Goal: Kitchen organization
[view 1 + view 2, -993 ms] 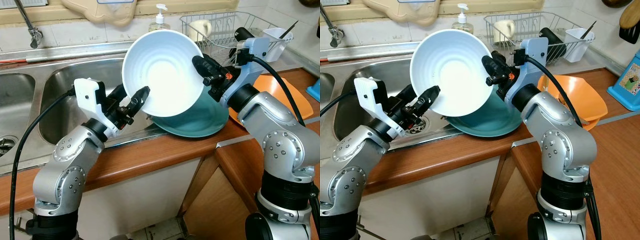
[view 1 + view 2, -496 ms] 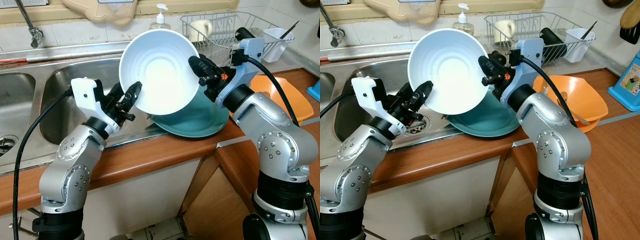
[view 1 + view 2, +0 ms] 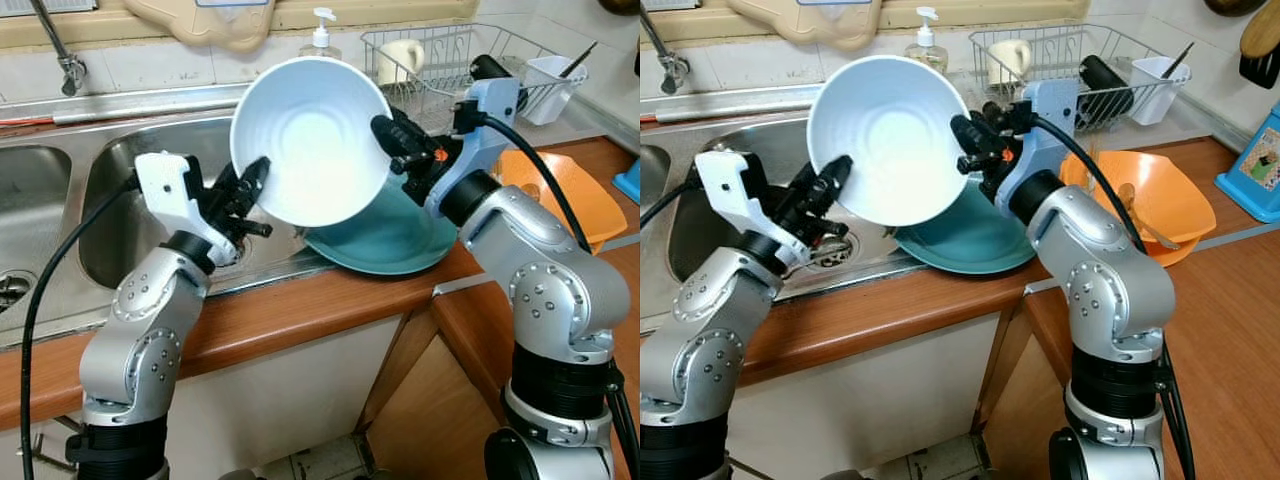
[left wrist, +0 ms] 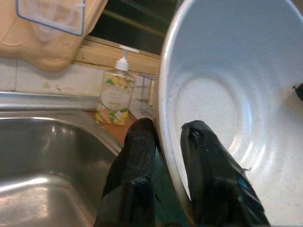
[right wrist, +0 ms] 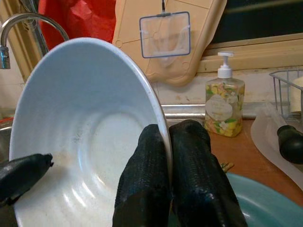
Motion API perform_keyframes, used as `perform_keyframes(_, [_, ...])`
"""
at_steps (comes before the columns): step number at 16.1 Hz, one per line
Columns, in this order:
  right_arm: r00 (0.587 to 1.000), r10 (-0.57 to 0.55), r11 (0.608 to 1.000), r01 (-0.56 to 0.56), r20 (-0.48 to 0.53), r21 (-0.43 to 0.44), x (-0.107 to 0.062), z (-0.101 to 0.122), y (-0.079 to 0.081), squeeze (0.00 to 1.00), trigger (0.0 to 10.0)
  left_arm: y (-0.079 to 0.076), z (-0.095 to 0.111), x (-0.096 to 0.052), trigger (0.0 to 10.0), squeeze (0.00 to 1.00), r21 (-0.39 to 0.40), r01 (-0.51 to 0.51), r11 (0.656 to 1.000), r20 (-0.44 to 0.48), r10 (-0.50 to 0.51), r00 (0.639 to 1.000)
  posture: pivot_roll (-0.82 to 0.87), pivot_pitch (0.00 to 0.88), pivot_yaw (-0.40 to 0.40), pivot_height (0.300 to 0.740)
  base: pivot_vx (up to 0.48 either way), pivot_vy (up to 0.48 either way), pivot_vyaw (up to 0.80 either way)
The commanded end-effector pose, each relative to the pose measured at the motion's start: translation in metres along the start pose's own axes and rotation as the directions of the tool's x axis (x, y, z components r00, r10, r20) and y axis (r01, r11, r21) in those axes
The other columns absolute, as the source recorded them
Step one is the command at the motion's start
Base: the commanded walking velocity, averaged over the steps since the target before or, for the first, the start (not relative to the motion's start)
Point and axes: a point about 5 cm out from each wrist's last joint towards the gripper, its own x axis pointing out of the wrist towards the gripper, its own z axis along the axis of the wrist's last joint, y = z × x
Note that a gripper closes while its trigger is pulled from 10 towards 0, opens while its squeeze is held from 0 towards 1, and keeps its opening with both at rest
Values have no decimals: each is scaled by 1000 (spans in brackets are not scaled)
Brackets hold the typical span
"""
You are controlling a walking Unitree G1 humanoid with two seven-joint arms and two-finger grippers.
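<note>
A pale blue bowl (image 3: 310, 135) is held tilted in the air above the sink's right edge, its inside facing me. My left gripper (image 3: 253, 182) is shut on its lower left rim, one finger inside and one outside (image 4: 137, 156). My right gripper (image 3: 388, 137) is shut on the opposite right rim (image 5: 166, 156). Under the bowl a teal plate (image 3: 395, 235) lies on the counter edge, partly over the sink.
A steel sink basin (image 3: 130, 200) lies behind the left arm, with a tap (image 3: 62, 55) at the back left. A soap bottle (image 3: 320, 35), a wire dish rack (image 3: 450, 55) with a mug, and an orange bowl (image 3: 560, 190) stand to the right.
Both grippers have carried the bowl a little to the left, away from the teal plate. The bowl stays tilted and held at both rims.
</note>
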Motion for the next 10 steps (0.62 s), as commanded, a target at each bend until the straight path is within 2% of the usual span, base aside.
perform_keyframes(1, [997, 3, 1000, -2, 81, -5, -2, 12, -1, 0, 0, 4, -9, 0, 0, 0, 11, -18, 1000, -56, 18, 998, -96, 0, -18, 740, 0, 0, 0])
perform_keyframes(6, [997, 5, 1000, -4, 80, -10, -1, 13, 0, 0, 0, 3, -9, 3, 0, 0, 15, -32, 999, -49, 32, 998, -96, 0, -17, 740, 0, 0, 0])
perform_keyframes(7, [997, 10, 1000, -9, 75, -8, -1, 12, 1, 0, 4863, 3, -8, 3, 0, 0, 10, -33, 999, -45, 33, 998, -97, 0, -16, 740, 0, 0, 0])
perform_keyframes(8, [997, 12, 1000, -11, 71, -10, -2, 12, 2, 0, 9137, 3, -8, 3, 0, 0, 6, -33, 999, -43, 33, 999, -97, 0, -16, 740, 0, 0, 0])
perform_keyframes(9, [997, 10, 1000, -10, 70, -13, -2, 12, 2, 0, 10000, 3, -8, 4, 0, 0, 0, -34, 999, -40, 34, 999, -97, 0, -16, 740, 0, 0, 0])
perform_keyframes(10, [998, 7, 1000, -6, 70, -14, -2, 12, 2, 0, 10000, 1, -8, 5, 0, 0, -3, -33, 999, -37, 33, 999, -97, 0, -16, 740, 0, 0, 0])
